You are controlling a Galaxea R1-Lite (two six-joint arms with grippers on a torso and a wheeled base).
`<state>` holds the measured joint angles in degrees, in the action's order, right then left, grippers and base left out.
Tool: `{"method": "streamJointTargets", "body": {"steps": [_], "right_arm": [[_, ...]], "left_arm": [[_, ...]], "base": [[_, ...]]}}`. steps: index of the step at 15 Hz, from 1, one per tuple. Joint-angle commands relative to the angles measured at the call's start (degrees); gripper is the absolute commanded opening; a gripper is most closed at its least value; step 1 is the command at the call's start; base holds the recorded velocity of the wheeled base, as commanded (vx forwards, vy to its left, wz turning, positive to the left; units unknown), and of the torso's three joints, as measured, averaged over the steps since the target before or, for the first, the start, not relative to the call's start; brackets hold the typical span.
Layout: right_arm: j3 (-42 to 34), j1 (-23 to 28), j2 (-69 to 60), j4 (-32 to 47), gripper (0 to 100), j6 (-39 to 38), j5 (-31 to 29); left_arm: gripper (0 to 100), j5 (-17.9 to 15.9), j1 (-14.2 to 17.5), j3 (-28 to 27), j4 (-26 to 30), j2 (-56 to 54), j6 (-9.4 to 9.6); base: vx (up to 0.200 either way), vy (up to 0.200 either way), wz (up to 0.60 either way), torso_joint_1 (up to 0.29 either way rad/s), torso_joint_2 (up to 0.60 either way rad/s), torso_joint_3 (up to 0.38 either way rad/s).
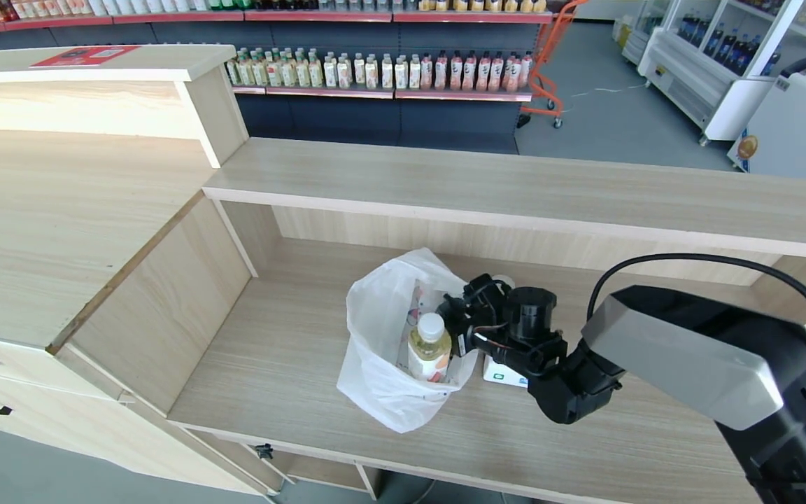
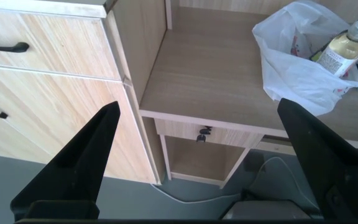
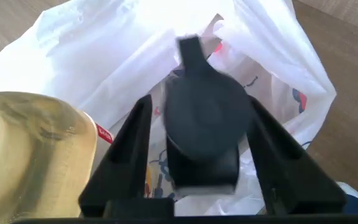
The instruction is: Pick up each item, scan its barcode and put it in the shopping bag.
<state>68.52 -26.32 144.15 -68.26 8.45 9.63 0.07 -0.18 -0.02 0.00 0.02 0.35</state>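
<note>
The right claw (image 1: pixel 455 313) sits at the mouth of the white shopping bag (image 1: pixel 378 364), at about 3 o'clock on its rim in the head view. In the right wrist view the right claw (image 3: pixel 199 102) is about half open, with a dark object (image 3: pixel 204 124) between its fingers (image 3: pixel 126 162). The object is rounded, has a narrow stem and is too blurred to identify. A sliver of the bag's printed inside shows between the object and one finger, so the claw is parted rather than clamped on it, and the object hangs over the bag's opening. A bottle (image 1: pixel 429 348) with a white cap and yellowish liquid stands upright inside the bag, toward 6 o'clock of the opening and just beside the claw. The bag rests on the lower shelf of the pale wooden desk (image 1: pixel 270 364). A small white box (image 1: pixel 503 373) lies on the desk at the bag's 3 o'clock, partly under the right arm. The left claw (image 2: pixel 197 104) is held high, off the front edge of the desk, fully spread, with nothing between its fingers (image 2: pixel 73 168) and touching nothing. The drawers (image 2: pixel 48 68) with black handles and the bag with the bottle lie beyond it. Beyond the desk at 12 o'clock run store shelves (image 1: pixel 382 73) lined with bottles.
</note>
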Motion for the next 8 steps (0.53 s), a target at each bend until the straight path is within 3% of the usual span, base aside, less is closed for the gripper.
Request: {"method": "streamJointTargets", "body": {"steps": [1, 4, 6, 8], "right_arm": [[0.7, 0.0, 0.0, -0.1, 100, -0.9, 0.0], [-2.6, 0.5, -7.7, 0.1, 100, -11.5, -0.1], [-12.6, 2.9, -19.0, 0.3, 100, -20.0, 0.0], [-26.1, 7.4, -32.8, 2.2, 100, -22.5, 0.7]], "left_arm": [[100, 0.0, 0.0, -0.1, 0.0, 0.0, 0.00], [100, 0.0, 0.0, 0.0, 0.0, 0.0, 0.00], [100, 0.0, 0.0, 0.0, 0.0, 0.0, 0.00], [100, 0.0, 0.0, 0.0, 0.0, 0.0, 0.09]], "base": [[0.000, 0.000, 0.00, 0.000, 0.00, 0.000], [0.000, 0.000, 0.00, 0.000, 0.00, 0.000], [0.000, 0.000, 0.00, 0.000, 0.00, 0.000], [0.000, 0.000, 0.00, 0.000, 0.00, 0.000]]}}
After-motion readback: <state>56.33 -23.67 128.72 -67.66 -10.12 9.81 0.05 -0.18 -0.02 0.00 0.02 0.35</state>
